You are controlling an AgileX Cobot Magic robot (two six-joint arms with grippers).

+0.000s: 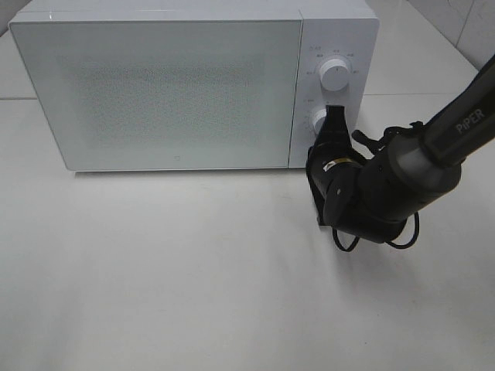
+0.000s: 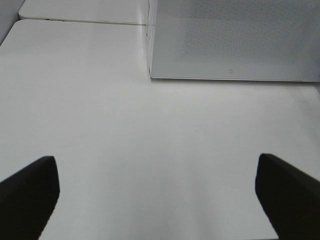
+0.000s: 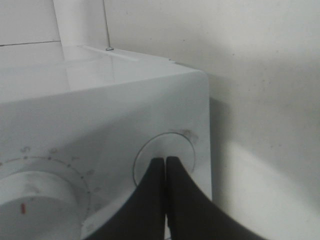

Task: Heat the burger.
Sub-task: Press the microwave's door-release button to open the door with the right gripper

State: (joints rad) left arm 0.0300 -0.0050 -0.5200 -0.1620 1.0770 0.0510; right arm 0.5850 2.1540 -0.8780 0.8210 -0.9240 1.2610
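The burger is out of view. A white microwave [image 1: 158, 89] stands at the back of the table with its door closed. My right gripper [image 1: 334, 116] is shut with nothing between its fingers, and its tips are at the control panel beside the lower knob [image 1: 318, 120]. In the right wrist view the shut right gripper [image 3: 165, 161] points onto a round flat disc [image 3: 172, 142] on the panel, next to a scaled dial [image 3: 30, 197]. My left gripper [image 2: 157, 200] is open over bare table, its dark fingers [image 2: 30, 192] wide apart; the microwave [image 2: 235, 35] is ahead of it.
The upper knob [image 1: 338, 75] sits above the right gripper. The right arm [image 1: 433, 147] reaches in from the right edge. The white table [image 1: 193, 278] spreads in front of the microwave.
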